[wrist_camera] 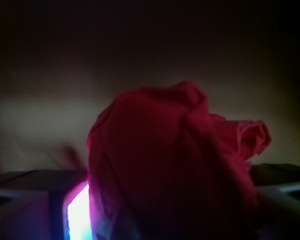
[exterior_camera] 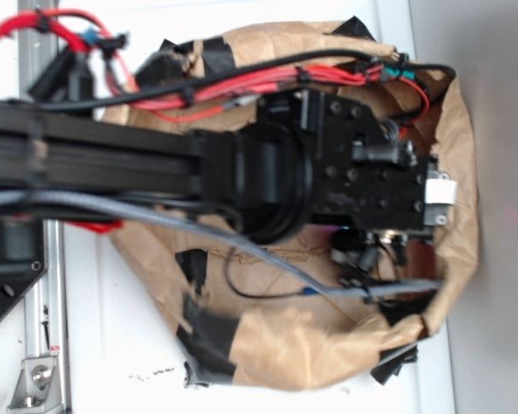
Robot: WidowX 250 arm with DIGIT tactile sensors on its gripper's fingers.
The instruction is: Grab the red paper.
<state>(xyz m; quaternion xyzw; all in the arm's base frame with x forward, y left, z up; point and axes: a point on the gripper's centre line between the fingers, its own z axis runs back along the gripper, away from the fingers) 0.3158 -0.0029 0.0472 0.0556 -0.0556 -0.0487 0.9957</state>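
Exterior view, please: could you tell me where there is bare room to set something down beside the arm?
Bare white table lies below the brown paper bag. Inside the bag it is crowded: the arm and cables cover most of it.

Setting: robotics lab or test bench.
Surface: plain white table (exterior_camera: 138,345), bare apart from the rig.
Frame: aluminium extrusion rail (exterior_camera: 47,302) with bolts and a bracket along the left edge.
Arm: black robot arm (exterior_camera: 242,172) reaching across from the left, its body filling the middle of the exterior view.
Wiring: exposed red wires (exterior_camera: 242,86) and a grey cable (exterior_camera: 155,216) strung along the arm.
Makeshift bin: brown paper bag (exterior_camera: 328,345), rolled open and patched with black tape (exterior_camera: 207,336).
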